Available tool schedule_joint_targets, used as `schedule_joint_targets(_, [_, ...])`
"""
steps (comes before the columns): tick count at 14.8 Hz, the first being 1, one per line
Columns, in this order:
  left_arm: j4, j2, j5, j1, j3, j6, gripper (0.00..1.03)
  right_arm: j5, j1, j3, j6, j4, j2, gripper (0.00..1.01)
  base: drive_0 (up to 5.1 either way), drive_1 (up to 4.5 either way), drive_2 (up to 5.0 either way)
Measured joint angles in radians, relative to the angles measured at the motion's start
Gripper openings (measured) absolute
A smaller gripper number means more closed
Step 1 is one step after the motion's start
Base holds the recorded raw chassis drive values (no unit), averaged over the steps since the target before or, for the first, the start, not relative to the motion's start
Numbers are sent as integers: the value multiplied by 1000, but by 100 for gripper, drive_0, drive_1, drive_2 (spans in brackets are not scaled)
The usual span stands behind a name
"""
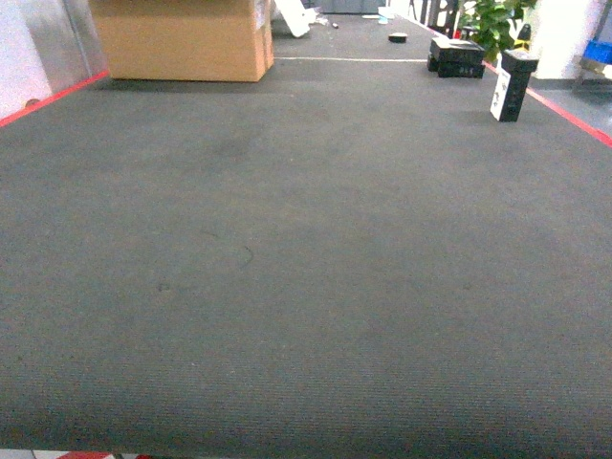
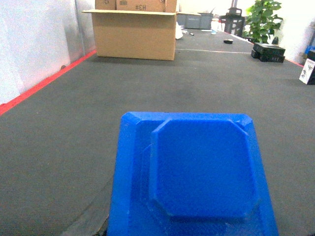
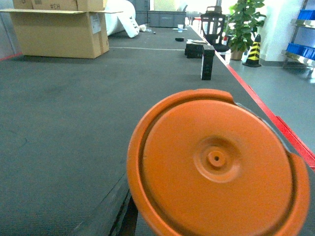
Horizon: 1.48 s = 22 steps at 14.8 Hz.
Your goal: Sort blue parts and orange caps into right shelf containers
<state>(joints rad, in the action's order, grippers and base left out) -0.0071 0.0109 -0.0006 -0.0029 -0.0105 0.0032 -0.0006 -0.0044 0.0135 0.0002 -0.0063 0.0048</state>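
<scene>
Blue part: a flat bright-blue moulded piece with a raised octagonal panel filled the lower middle of the left wrist view, directly ahead of the left gripper and very close to its camera.
Left gripper: none of it showed; I judged it was carrying the blue part, but whether it was clenched on it I could not tell.
Orange cap: a round orange cap with a small centre dimple sat just in front of the right gripper, its face turned toward the camera.
Right gripper: likewise hidden behind its load, so its grasp could not be told.
Surface: dark grey carpet-like matting edged in red ran ahead of both grippers; the head view showed no arm over it.
Farther off: a cardboard box stood far ahead to the left, and an upright black box far ahead to the right.
Right shelf containers: blue crates showed at the top right of the right wrist view.
Step in hand: seemingly the carry, one item per arm.
Next move: turning toward the shelf to bring the crates into fuller view, then placing each item in its own crate.
</scene>
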Motion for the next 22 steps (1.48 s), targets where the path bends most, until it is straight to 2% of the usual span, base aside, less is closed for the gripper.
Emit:
schedule_joint_targets(6, [0,0,0,0,0,0,43,0,0,0,0,0,0,45,-21,-21,-21])
schedule_joint_targets(22, [0,0,0,2,0,0,43,0,0,0,0,0,0,45,-169,-169,-169])
